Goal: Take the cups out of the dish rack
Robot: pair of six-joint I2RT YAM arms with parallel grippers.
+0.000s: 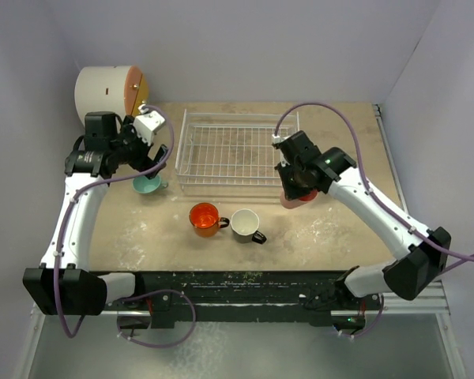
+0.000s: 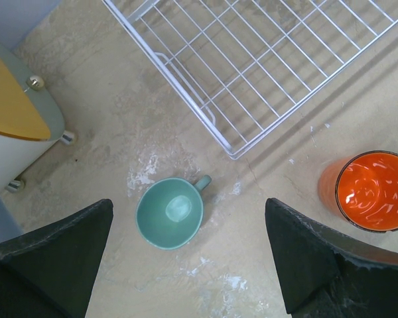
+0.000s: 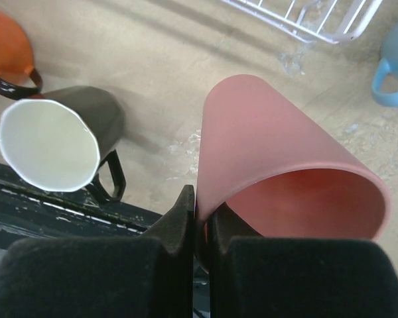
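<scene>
While the right claw pinches the rim wall of the pink tumbler, low over the desk at 4 o'clock of the cupless dish rack, the tumbler is best settled flat on its base before release, clear of the light blue mug at its 2 o'clock. Left claw: spread wide above the teal mug, at the rack's 8 o'clock.

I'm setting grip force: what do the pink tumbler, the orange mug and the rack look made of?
The pink tumbler is matt with an even colour, no highlights and a thin rim: plastic or matt ceramic, I cannot tell which. The orange mug is glossy with bright reflections inside, so probably glazed ceramic. The rack is a thin white wire grid, likely coated metal.
</scene>
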